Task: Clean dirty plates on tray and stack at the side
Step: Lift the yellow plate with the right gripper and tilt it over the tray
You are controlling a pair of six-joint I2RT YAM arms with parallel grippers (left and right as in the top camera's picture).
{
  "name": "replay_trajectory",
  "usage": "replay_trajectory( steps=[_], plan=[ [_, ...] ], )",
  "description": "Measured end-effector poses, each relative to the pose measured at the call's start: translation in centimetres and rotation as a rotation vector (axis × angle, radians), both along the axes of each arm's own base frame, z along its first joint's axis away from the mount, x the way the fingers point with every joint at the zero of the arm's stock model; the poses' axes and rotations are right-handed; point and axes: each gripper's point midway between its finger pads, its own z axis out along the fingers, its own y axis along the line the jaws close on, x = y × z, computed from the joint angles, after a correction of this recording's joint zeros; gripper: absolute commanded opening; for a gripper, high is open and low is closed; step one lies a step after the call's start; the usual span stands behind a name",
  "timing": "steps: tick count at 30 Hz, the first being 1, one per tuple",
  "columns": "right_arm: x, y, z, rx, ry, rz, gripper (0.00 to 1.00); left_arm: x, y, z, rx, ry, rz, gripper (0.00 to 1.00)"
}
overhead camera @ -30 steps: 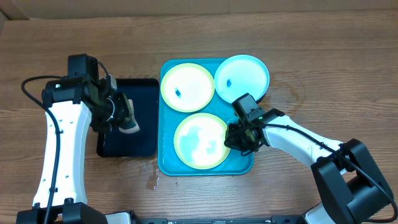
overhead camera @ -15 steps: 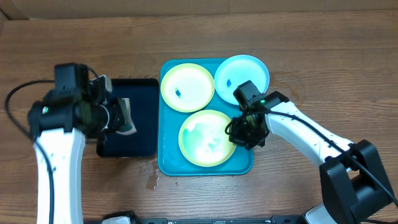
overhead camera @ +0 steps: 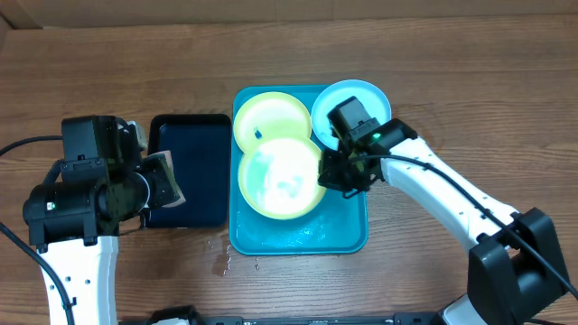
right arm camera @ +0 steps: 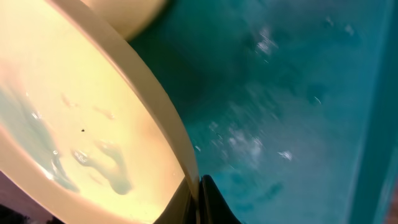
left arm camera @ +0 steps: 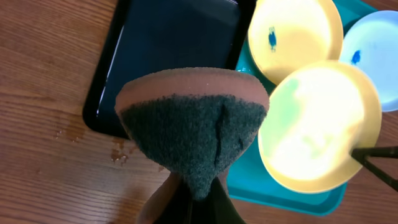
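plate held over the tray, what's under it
Beneath the held plate is the turquoise tray; the right wrist view shows bare wet tray floor under its rim. From overhead it hides the near edge of the other yellow-green plate, so whether they touch cannot be told.

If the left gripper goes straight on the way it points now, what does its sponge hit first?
Likely the black tray: the sponge in the left gripper hangs over its near rim. Height is unclear.

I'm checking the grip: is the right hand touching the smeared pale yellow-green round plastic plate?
Touching. The right wrist view shows the right hand pinching the rim of the smeared pale yellow-green round plastic plate.
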Motion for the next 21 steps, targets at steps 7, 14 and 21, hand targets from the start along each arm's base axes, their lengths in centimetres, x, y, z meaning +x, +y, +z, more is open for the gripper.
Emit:
replay_trajectory(
  steps=[7,14,21],
  plan=[
    [2.5,5.0,1.9,0.088,-0.207,0.023,0.04,-0.8,0.2,-0.4,0.008,0.037,0.012,0.04],
    [3.7,9.5,2.4,0.140,-0.352,0.038,0.04,-1.1,0.3,-0.5,0.016,0.053,0.016,0.04],
    [5.3,12.4,1.3,0.111,-0.498,0.016,0.04,-1.4,1.2,-0.3,0.054,0.046,0.064,0.04]
  ],
)
